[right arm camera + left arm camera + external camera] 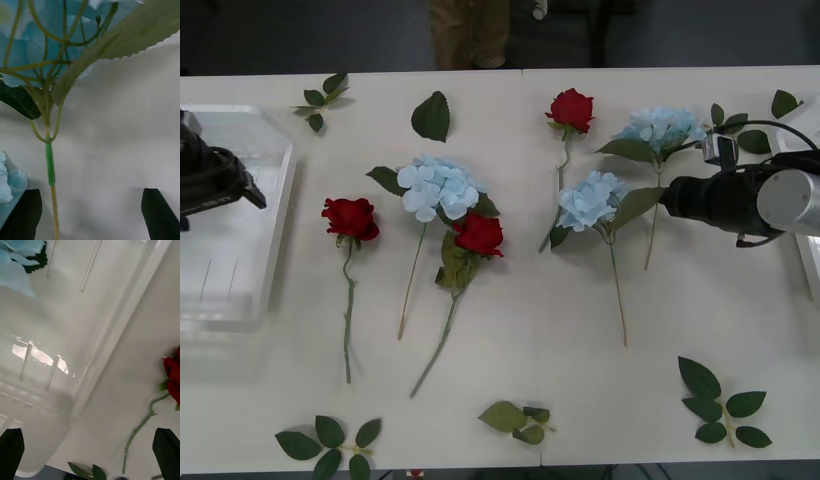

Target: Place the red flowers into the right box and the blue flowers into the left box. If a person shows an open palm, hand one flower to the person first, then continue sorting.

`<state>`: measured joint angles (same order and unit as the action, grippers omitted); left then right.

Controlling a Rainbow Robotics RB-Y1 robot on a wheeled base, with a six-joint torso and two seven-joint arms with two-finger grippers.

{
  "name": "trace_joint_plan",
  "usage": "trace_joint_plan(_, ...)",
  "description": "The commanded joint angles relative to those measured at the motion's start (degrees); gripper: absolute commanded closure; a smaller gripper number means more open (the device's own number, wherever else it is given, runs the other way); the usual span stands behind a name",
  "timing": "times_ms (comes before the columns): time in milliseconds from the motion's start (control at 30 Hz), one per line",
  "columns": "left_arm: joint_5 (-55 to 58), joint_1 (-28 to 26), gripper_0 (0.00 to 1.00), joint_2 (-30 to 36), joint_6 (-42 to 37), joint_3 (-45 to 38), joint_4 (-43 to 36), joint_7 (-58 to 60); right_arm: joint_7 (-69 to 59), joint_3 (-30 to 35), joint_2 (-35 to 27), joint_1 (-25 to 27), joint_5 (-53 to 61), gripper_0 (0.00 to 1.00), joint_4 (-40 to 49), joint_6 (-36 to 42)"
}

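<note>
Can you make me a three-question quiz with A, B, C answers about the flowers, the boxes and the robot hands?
1. Where is the left gripper?
A. over the left box
B. on a leaf sprig
C. holding a rose

2. How many red flowers lie on the table?
A. one
B. three
C. five

3. How are the right gripper's fingers?
A. shut on a rose
B. shut on a leaf
C. open

Answers:
1 A: in the front view it sits above the white bin.
2 B: roses at and.
3 C: its black fingers stand apart, a blue flower's stem between them, ungripped.
</note>
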<state>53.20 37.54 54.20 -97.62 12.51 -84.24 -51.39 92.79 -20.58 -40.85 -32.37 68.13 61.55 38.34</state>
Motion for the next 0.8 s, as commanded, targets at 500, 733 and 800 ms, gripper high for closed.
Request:
trace_joint_plan(500,-6.01,2.01,0.0,-11.92,10.17,16.06,-3.56,-0.29,-7.54,2.03,8.16,-6.83,-13.37,0.87,-2.4,-4.94)
trace_joint_plan(733,-10.31,-1.86,0.0,-12.98,14.74,16.41,-3.47,-0.65,-7.36,1.95,7.36,-6.91,-13.37,1.0,-2.66,-4.77)
trace_joint_plan(800,-10.84,-2.48,0.0,-13.06,15.35,16.67,-3.56,-0.65,-6.83,2.56,6.66,-6.83,-12.32,1.0,-2.4,-4.33)
